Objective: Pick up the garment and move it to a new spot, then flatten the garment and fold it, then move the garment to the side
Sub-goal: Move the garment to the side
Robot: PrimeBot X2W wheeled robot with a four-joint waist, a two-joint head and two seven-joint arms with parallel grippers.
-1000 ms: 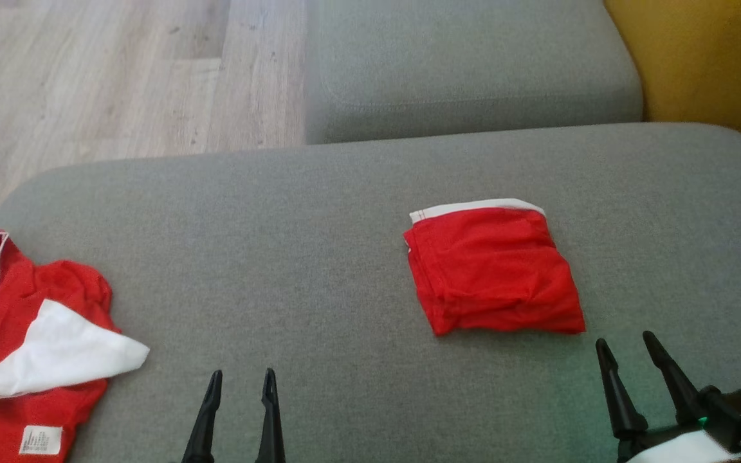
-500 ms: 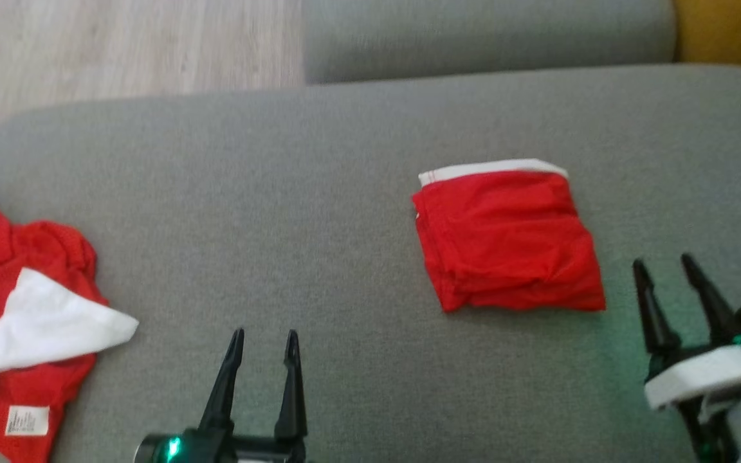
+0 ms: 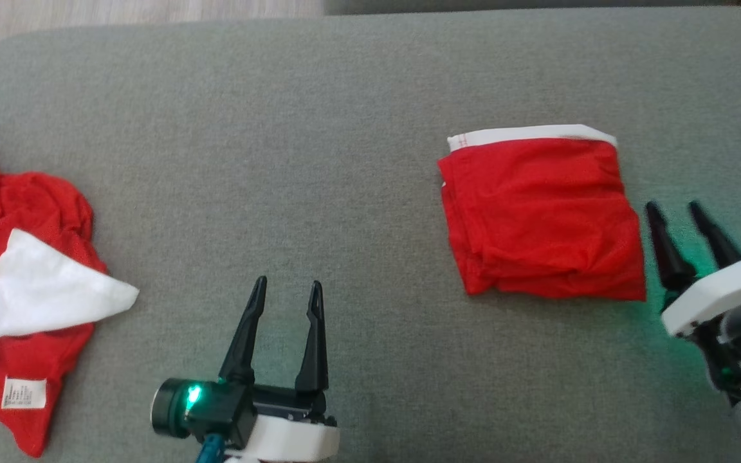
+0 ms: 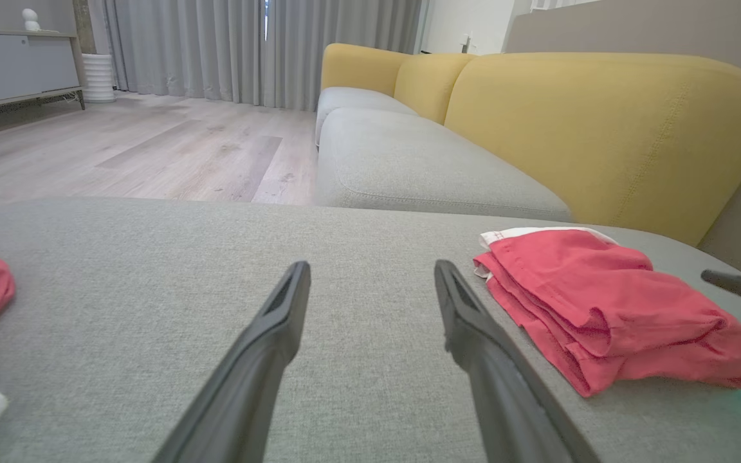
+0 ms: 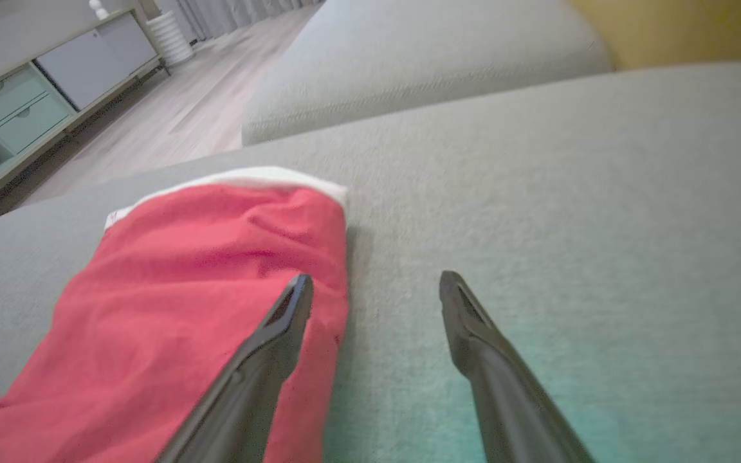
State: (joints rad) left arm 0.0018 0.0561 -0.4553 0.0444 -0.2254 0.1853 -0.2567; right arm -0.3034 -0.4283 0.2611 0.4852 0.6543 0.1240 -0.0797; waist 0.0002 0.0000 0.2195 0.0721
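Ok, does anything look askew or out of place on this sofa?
The crumpled red-and-white garment at the left edge of the grey cushion lies unfolded, white panel and label showing. The folded red garment on the right looks tidy.

R gripper [image 5: 375, 280] spread wide, 1 finger over edge of folded red garment [image 5: 171, 289], grey cushion [image 5: 570, 180].

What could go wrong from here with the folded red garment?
The open right gripper sits at the right edge of the folded garment; gripping only the top layer might undo the fold.
The left gripper is well away, so a one-sided drag across the cushion could bunch it.
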